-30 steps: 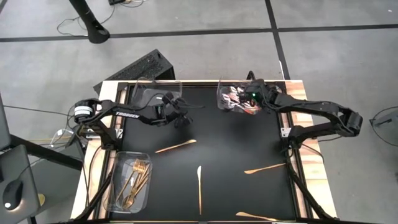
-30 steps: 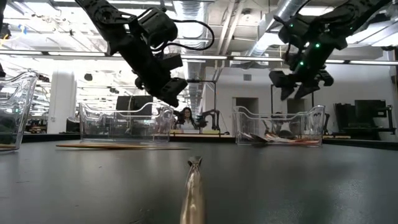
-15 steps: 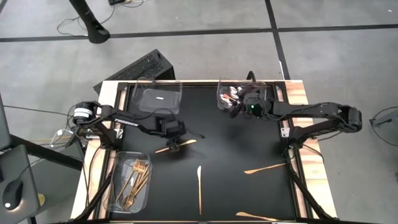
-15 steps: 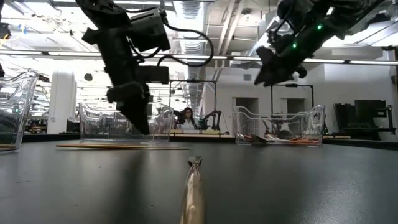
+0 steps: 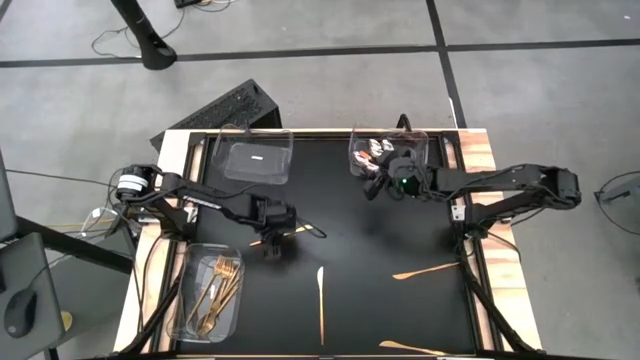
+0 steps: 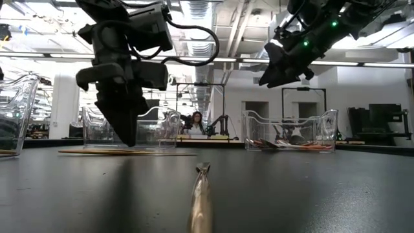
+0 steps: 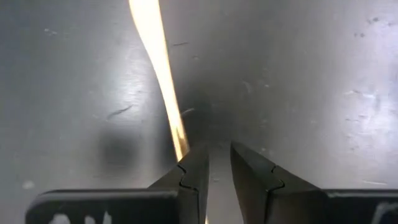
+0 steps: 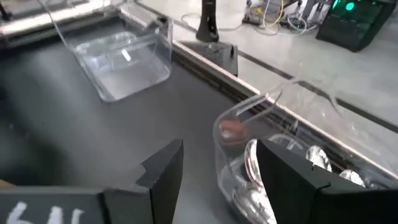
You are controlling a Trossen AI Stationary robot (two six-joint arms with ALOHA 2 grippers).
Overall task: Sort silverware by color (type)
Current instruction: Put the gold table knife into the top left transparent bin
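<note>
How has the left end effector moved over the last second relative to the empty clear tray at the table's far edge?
Yes. The left end effector has moved away from the empty tray toward the table's near side, ending over the gold knife.

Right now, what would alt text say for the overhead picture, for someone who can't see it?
Two dark robot arms reach over a black table: the left gripper is over a gold knife, the right gripper beside a clear tray of spoons. Another tray holds gold forks.

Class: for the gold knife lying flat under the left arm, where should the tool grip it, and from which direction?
Grip the gold knife across its slim shaft, coming straight down from above. It lies flat on the table, so only its narrow width fits between the fingers; the left tool hangs right beside it.
</note>
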